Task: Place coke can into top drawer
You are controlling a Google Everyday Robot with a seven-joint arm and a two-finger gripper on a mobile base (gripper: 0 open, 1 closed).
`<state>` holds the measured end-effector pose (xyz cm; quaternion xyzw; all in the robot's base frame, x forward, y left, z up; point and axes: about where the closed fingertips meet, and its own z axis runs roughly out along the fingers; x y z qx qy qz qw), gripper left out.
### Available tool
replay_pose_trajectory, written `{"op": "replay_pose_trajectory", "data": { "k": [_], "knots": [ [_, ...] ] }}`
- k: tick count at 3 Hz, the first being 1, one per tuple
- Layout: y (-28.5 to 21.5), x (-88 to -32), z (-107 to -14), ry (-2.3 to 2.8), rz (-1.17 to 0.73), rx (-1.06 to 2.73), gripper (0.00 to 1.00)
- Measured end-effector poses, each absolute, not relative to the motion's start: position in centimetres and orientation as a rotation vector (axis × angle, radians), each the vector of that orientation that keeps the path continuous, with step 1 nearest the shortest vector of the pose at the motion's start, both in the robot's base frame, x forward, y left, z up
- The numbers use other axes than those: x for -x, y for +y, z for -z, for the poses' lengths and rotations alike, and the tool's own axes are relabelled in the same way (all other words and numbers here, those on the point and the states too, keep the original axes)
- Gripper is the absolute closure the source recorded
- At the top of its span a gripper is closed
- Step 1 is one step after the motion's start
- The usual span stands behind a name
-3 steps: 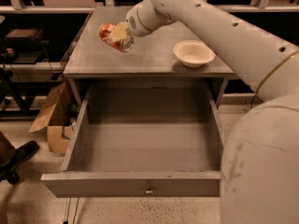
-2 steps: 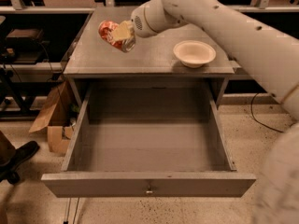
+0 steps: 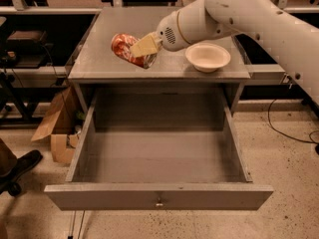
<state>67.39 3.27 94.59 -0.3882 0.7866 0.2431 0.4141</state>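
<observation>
The coke can [image 3: 125, 48], red-orange and dented, is held on its side by my gripper [image 3: 142, 50] above the left part of the grey cabinet top [image 3: 99, 66]. One cream finger [image 3: 145, 45] lies across the can. My white arm [image 3: 239, 14] reaches in from the upper right. The top drawer [image 3: 158, 195] is pulled wide open below, with a small metal knob [image 3: 159, 202] at the centre of its front panel. Its inside shows nothing in it.
A cream-white round bowl [image 3: 208, 57] stands on the cabinet top to the right of the gripper. A cardboard box [image 3: 56, 128] lies on the floor at the left. A dark shoe [image 3: 20, 169] is at the lower left. Shelving stands behind.
The gripper with the can has moved toward the front edge of the cabinet top. The arm has shifted and fills less of the right side.
</observation>
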Motion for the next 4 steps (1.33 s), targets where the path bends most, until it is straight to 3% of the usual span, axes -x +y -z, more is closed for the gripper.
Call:
{"op": "replay_pose_trajectory", "data": {
  "k": [2,4],
  "knots": [
    [3.5,-64.4,-92.3,2.028,-0.632,1.221,1.00],
    [3.6,-63.7,-89.6,2.076,-0.688,1.184,1.00]
  ]
}}
